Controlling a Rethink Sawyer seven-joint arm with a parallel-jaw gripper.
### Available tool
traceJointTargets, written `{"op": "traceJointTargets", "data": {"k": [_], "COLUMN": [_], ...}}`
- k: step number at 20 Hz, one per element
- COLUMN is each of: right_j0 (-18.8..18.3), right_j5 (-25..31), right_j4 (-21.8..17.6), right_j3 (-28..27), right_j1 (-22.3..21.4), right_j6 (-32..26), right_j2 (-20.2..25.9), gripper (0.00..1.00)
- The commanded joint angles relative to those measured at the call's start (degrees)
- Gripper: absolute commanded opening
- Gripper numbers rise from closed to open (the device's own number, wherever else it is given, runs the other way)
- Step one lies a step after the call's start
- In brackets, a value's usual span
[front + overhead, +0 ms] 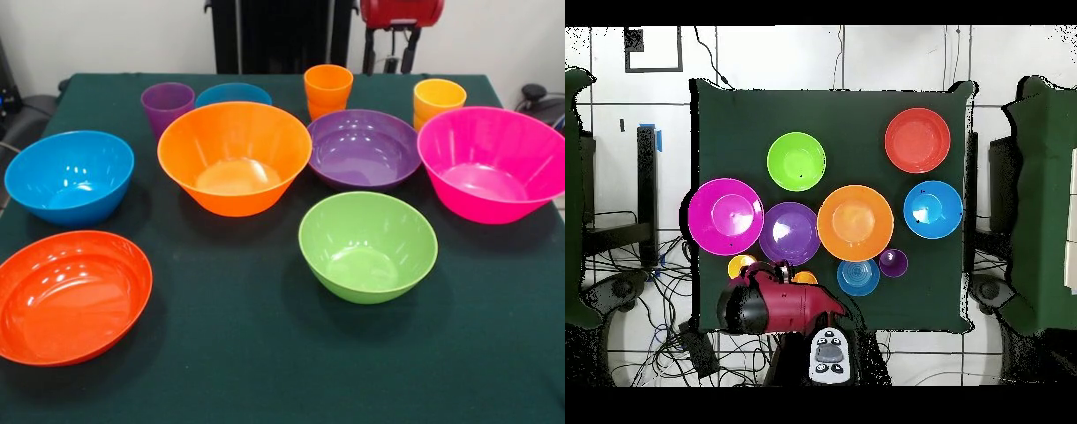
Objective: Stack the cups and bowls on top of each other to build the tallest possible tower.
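All bowls stand apart on the green table, none nested: large pink (494, 163), large orange (234, 157), purple (364, 148), green (367, 246), blue (69, 175), shallow red-orange (71, 296), and small blue (233, 93) behind the orange one. The purple cup (167, 106), orange cup (327, 90) and yellow cup (439, 102) stand upright along the far edge. My gripper (389, 69) hangs open and empty at the far edge, between and behind the orange and yellow cups. In the overhead view it (777, 270) is between the yellow cup (741, 266) and the orange cup (805, 277).
The table cloth (265, 371) is dark green. The red arm body (765, 305) is over the table's robot-side edge. A grey controller (829, 358) lies beside the base. Dark chairs and cables stand off both table sides.
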Motion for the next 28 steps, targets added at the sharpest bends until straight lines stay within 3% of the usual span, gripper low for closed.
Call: {"op": "traceJointTargets", "data": {"k": [1,14,28], "right_j0": [0.02,0.39,1.53], "right_j5": [-2.41,-3.05,1.60], "right_j4": [-2.86,-2.84,-1.80], "right_j3": [1.74,1.19,-1.83], "right_j1": [2.67,3.84,3.24], "right_j6": [8.29,8.24,6.87], "right_j2": [1.30,1.24,0.80], "gripper": [1.00,1.00,1.00]}}
